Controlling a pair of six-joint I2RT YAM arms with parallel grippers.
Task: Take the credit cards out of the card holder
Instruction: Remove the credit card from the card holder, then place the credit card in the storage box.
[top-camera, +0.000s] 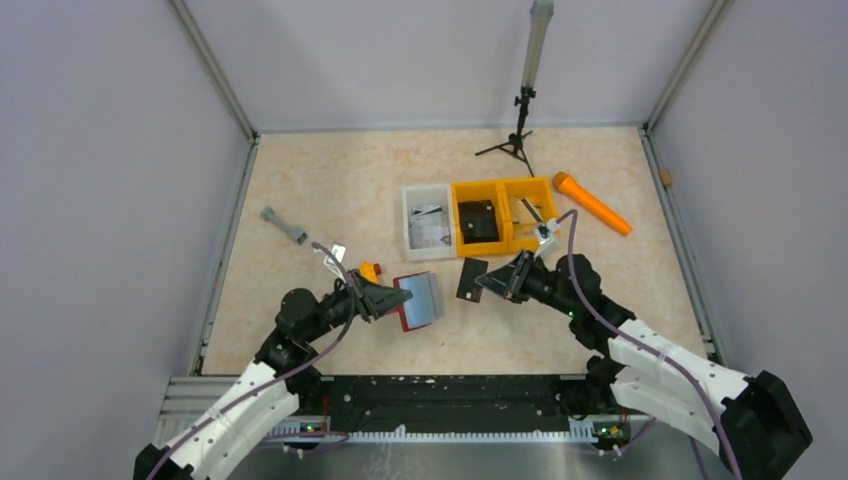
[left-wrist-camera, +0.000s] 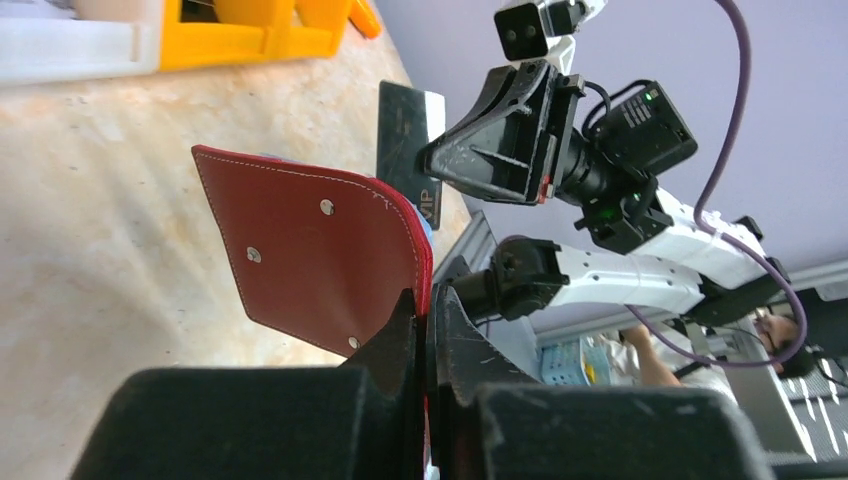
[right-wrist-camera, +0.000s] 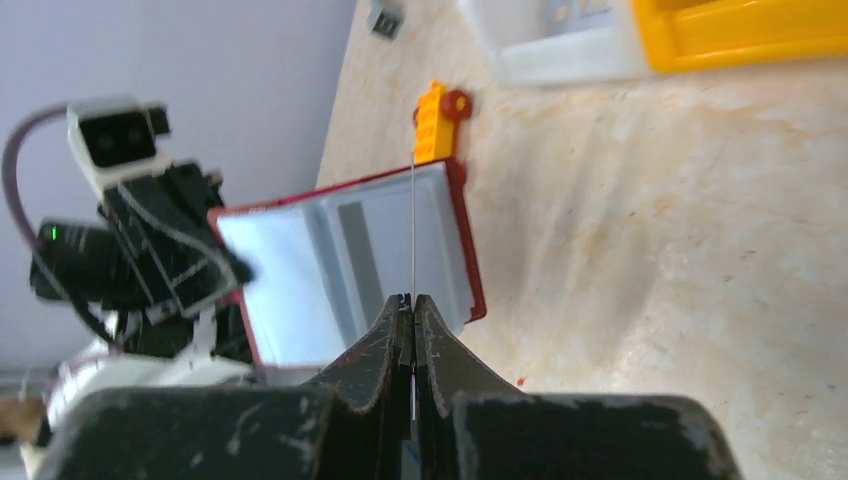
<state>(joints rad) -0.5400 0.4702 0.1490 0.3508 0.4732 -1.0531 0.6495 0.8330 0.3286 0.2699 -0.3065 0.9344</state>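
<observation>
My left gripper (top-camera: 397, 300) is shut on one edge of the dark red card holder (top-camera: 418, 302), which stands open above the table with its pale grey pockets facing right. In the left wrist view the holder's red outer side (left-wrist-camera: 320, 250) rises from the closed jaws of the left gripper (left-wrist-camera: 430, 305). My right gripper (top-camera: 488, 283) is shut on a dark credit card (top-camera: 472, 279), held a little to the right of the holder. That card (left-wrist-camera: 405, 140) has a white stripe. Seen edge-on in the right wrist view, the card (right-wrist-camera: 413, 230) is a thin line leaving the right gripper (right-wrist-camera: 412, 300), with the holder (right-wrist-camera: 370, 250) behind it.
A red-and-yellow toy block (top-camera: 369, 270) lies just behind the left gripper. A white bin (top-camera: 427, 222) and yellow bins (top-camera: 500, 215) stand at mid-table, an orange tool (top-camera: 592, 203) to their right. A grey part (top-camera: 284, 226) lies at the left and a tripod stand (top-camera: 517, 140) at the back.
</observation>
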